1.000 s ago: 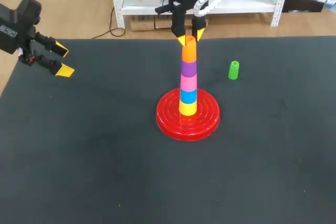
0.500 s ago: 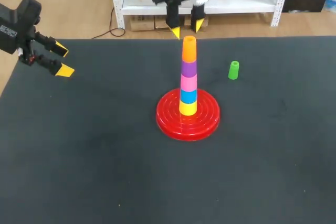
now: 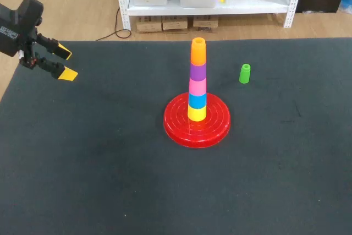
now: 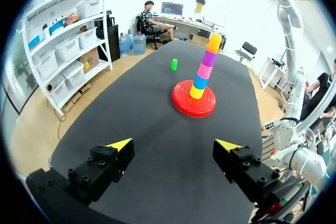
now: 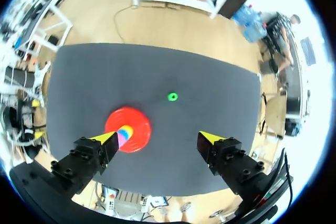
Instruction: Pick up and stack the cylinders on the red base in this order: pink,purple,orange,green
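The orange cylinder [image 3: 198, 51] tops the stack on the red base [image 3: 179, 127], so green looks to be your step. The green cylinder [image 3: 245, 73] stands at two o'clock from the base. Your right gripper [image 5: 157, 138] hangs high, released and empty; bring it down around the green one.

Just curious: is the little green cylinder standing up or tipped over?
Upright: the green cylinder stands on end, taller than wide.
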Motion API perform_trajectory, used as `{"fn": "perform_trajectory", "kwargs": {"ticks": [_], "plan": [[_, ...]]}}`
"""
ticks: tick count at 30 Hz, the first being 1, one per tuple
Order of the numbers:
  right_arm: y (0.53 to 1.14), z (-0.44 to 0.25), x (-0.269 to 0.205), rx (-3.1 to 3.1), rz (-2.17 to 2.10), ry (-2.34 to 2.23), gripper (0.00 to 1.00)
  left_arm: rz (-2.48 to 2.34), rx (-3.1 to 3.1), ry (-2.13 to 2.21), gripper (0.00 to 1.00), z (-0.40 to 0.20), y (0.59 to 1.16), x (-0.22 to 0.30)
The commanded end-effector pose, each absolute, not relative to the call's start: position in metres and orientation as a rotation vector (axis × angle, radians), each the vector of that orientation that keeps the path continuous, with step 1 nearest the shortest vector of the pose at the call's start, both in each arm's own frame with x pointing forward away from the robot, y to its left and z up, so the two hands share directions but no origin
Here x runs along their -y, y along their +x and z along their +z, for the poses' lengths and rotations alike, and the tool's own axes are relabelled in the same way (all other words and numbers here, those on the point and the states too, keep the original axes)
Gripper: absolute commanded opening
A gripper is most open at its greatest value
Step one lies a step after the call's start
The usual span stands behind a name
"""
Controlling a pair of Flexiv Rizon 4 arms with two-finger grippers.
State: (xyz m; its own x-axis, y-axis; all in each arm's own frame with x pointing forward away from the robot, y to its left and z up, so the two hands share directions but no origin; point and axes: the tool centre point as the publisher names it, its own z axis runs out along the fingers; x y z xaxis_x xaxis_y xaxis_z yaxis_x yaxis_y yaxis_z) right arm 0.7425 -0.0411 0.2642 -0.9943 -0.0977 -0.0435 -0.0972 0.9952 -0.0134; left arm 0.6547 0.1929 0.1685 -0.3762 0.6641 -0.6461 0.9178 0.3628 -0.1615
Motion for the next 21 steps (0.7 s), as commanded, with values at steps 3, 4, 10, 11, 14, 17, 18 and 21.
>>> {"fn": "perform_trajectory", "kwargs": {"ticks": [3, 4, 10, 11, 14, 17, 18, 21], "plan": [[0.766, 0.221, 0.067, -3.152, -0.039, -0.056, 1.0, -0.704, -2.149, 1.368, 1.0, 0.168, 0.654, -0.193], [0.767, 0.212, 0.071, -3.176, -0.074, -0.027, 1.0, -0.704, -2.149, 1.368, 1.0, 0.168, 0.654, -0.193], [0.767, 0.184, 0.082, -3.294, -0.309, -0.046, 1.0, -0.704, -2.149, 1.368, 1.0, 0.168, 0.654, -0.193], [0.767, 0.184, 0.082, -3.294, -0.309, -0.046, 1.0, -0.704, -2.149, 1.368, 1.0, 0.168, 0.654, -0.193], [0.767, 0.184, 0.082, -3.294, -0.309, -0.046, 1.0, -0.704, -2.149, 1.368, 1.0, 0.168, 0.654, -0.193], [0.767, 0.184, 0.082, -3.294, -0.309, -0.046, 1.0, -0.704, -2.149, 1.368, 1.0, 0.168, 0.654, -0.193], [0.767, 0.184, 0.082, -3.294, -0.309, -0.046, 1.0, -0.704, -2.149, 1.368, 1.0, 0.168, 0.654, -0.193], [0.767, 0.184, 0.082, -3.294, -0.309, -0.046, 1.0, -0.704, -2.149, 1.368, 1.0, 0.168, 0.654, -0.193]]}}
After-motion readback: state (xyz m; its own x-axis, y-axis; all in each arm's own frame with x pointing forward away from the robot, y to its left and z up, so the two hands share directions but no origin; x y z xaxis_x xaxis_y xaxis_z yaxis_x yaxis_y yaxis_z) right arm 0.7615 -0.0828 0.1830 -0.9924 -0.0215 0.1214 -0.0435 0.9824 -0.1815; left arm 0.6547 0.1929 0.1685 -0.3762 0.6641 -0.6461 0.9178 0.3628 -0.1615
